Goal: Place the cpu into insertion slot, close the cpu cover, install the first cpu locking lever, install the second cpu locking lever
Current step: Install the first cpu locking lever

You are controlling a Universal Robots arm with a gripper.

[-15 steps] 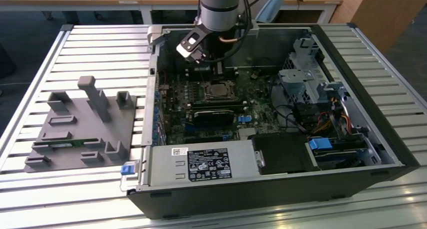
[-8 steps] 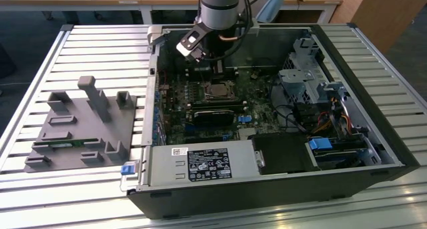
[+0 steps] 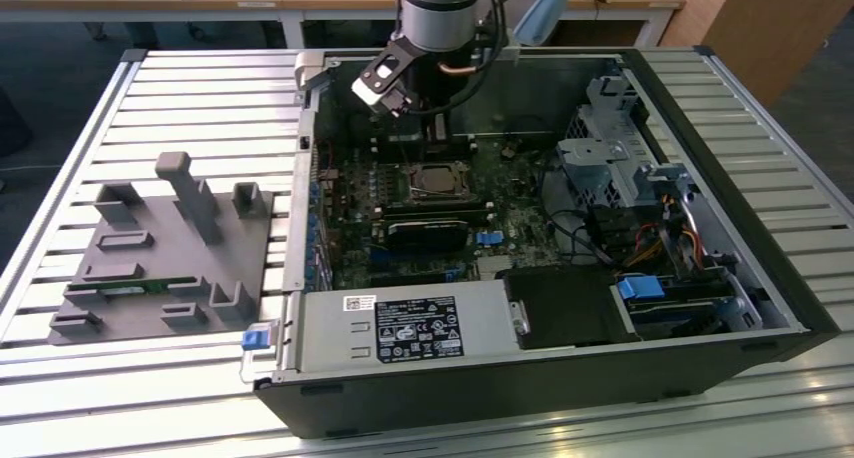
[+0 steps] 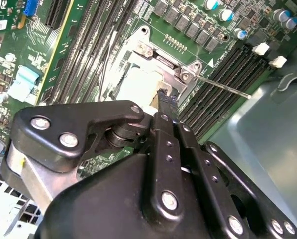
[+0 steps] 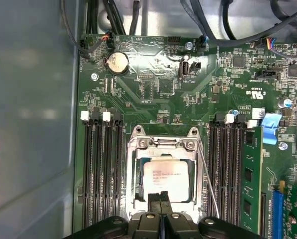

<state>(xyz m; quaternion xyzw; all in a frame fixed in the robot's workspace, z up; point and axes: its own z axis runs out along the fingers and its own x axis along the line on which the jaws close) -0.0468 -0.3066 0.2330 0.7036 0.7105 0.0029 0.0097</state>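
Note:
The cpu [image 5: 165,179], a small square chip with a pale silver top, lies flat in the socket on the green motherboard [image 5: 153,84]. The cpu cover [image 5: 163,144], a thin metal frame, lies down around the chip. A thin wire locking lever [image 5: 208,179] runs along one side of the socket and sticks out past it as a rod [image 4: 223,85]. My gripper [image 5: 160,195] is shut with nothing between its black fingers, its tip just over the edge of the chip [image 4: 138,84]. In the exterior view the gripper [image 3: 431,138] hangs inside the open case, right above the socket [image 3: 438,182].
Black memory slots [image 5: 101,169] flank the socket, and a memory module [image 5: 250,184] stands on one side. The grey case wall [image 5: 34,99] is close by. A power supply [image 3: 400,328], a drive cage [image 3: 614,168] and cables fill the case. A grey fixture [image 3: 160,248] sits at the exterior view's left.

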